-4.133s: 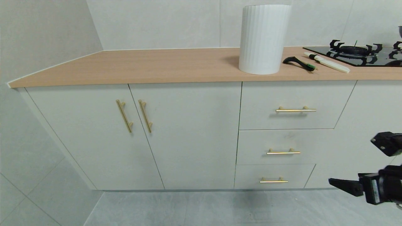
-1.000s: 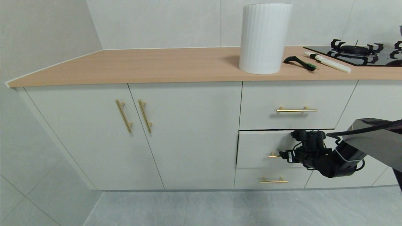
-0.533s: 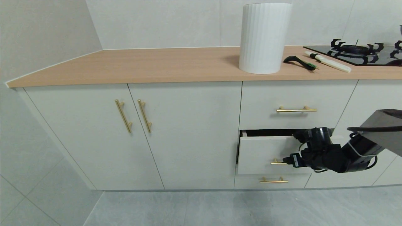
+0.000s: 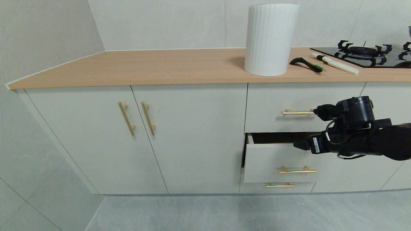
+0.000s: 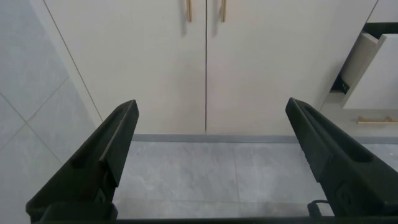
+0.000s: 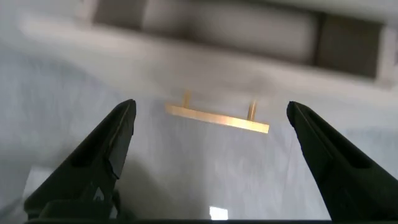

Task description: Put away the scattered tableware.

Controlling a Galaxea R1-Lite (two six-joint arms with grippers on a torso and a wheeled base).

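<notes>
**L gripper** (image 5: 211, 104): fingers spread wide, empty; hangs low, left of the pale grey mid drawer w/ brass bar handle (image 4: 273, 160), facing the grey double cupboard doors (image 5: 205, 62).

**R gripper** (image 6: 210, 109): fingers also spread, holding nothing; sits just above the drawer's front edge, toward its right end.

**Drawer:** only part-open.

**Tableware:** lies above and beyond the drawer on the light wooden countertop (image 4: 144, 65). A black curved-handled utensil (image 4: 305, 63) and a long cream utensil w/ green-black end (image 4: 335, 63) sit side by side.

**Risks:**
- The narrow gap may catch a utensil.
- The R arm, close to the top drawer's brass handle (image 4: 297, 112), may snag it or nudge the mid drawer shut.

**Obstacles:**
- Tall white ribbed cylinder (image 4: 269, 38), directly above the drawer, could be knocked.
- Black hob (image 4: 362, 56) lies up-right of the drawer.
</notes>
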